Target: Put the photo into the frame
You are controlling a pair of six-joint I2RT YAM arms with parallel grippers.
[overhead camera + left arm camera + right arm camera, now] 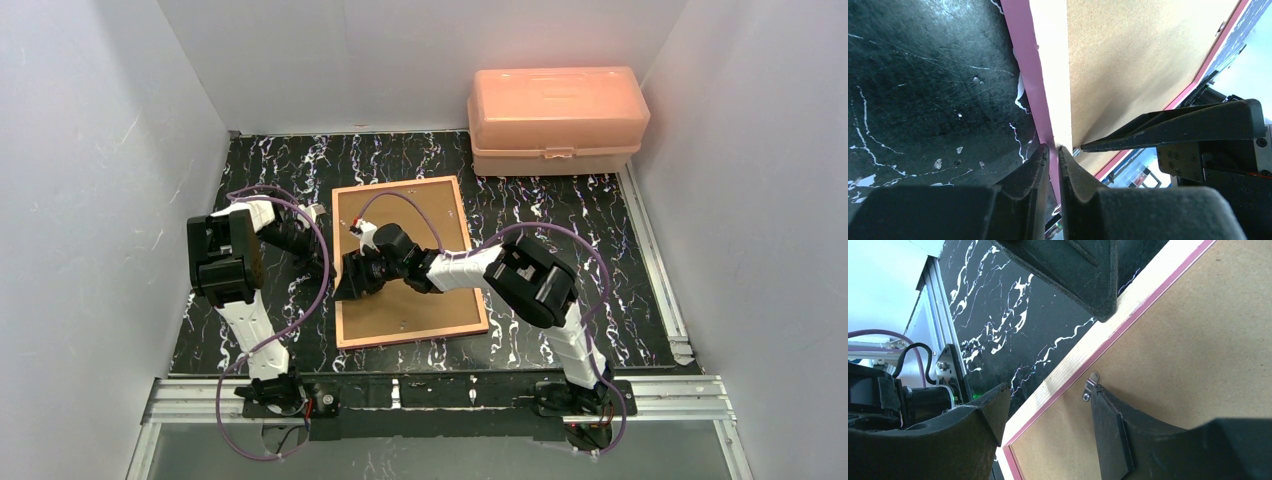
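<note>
The frame [338, 250] lies back up on the black marbled table, with a brown backing board [420, 215] inside its rim. The photo is hidden. My left gripper [322, 264] is at the frame's left side. In the left wrist view it [1053, 149] is shut on the pink-and-pale rim [1020, 60]. My right gripper [1048, 390] is open and straddles that same rim [1128, 305]. One of its fingers [1113, 430] rests on the board [1198, 340] beside a small metal clip [1090, 385]; the other hangs outside the frame over the table.
A peach plastic box [555, 120] stands at the back right. White walls close in on both sides and at the back. A metal rail [660, 270] runs along the table's right edge, and another crosses the front by the arm bases.
</note>
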